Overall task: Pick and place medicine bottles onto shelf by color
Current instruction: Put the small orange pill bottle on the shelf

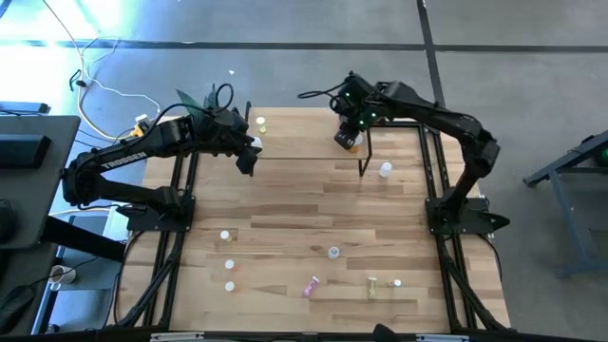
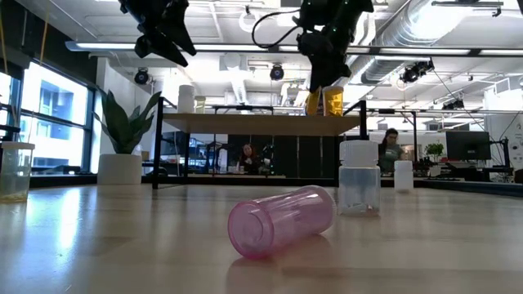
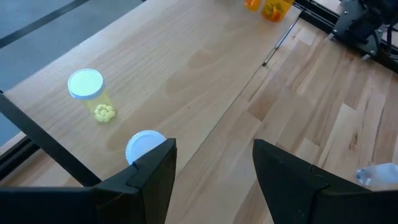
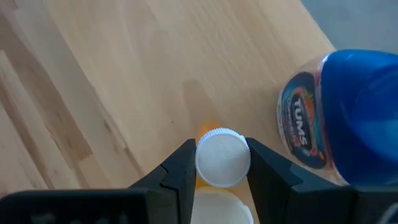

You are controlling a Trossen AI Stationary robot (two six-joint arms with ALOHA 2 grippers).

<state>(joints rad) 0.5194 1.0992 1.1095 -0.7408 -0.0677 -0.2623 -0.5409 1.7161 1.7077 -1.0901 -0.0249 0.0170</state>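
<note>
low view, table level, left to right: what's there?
Clear jar at the left edge → white plant pot → pink bottle lying on its side → clear white-capped bottle → small white bottle farther back.

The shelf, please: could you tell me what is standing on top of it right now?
On the shelf: two white-capped bottles at one end, orange bottles at the other, with a blue bottle. The right tool grips one orange bottle by its white cap.

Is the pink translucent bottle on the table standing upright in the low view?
No, the pink translucent bottle lies on its side on the wooden table, its open end facing the camera.
</note>
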